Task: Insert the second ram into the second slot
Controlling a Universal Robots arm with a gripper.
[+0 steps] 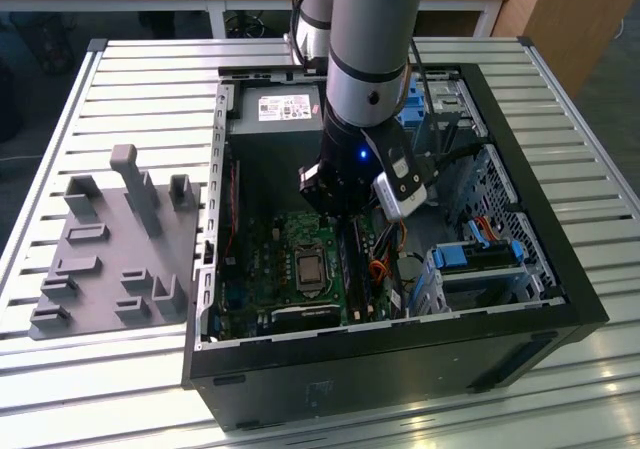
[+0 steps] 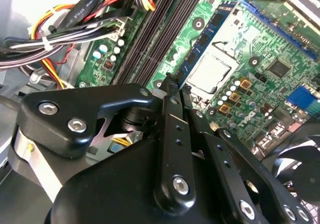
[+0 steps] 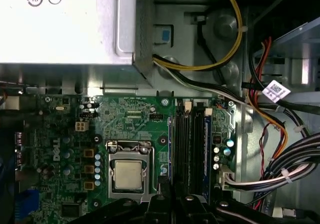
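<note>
The second ram (image 2: 212, 39), a thin blue stick with dark chips, stands on edge in the slot closest to the processor socket (image 3: 127, 174); in the first wrist view it is a narrow blue line (image 3: 171, 149). My gripper (image 2: 175, 84) is shut, with its black fingertips together at the stick's near end. I cannot tell whether they touch it. In the exterior view the gripper (image 1: 340, 209) hangs low inside the open computer case, over the far end of the memory slots (image 1: 352, 264). Black slots (image 3: 187, 149) lie beside the stick, and a blue strip (image 3: 205, 149) runs along the outermost one.
The silver power supply (image 1: 285, 109) sits just beyond the slots. Bundled cables (image 3: 280, 159) crowd the side away from the socket. A drive cage with blue clips (image 1: 480, 259) fills the case's right part in the exterior view. A grey fixture plate (image 1: 110, 249) lies outside the case.
</note>
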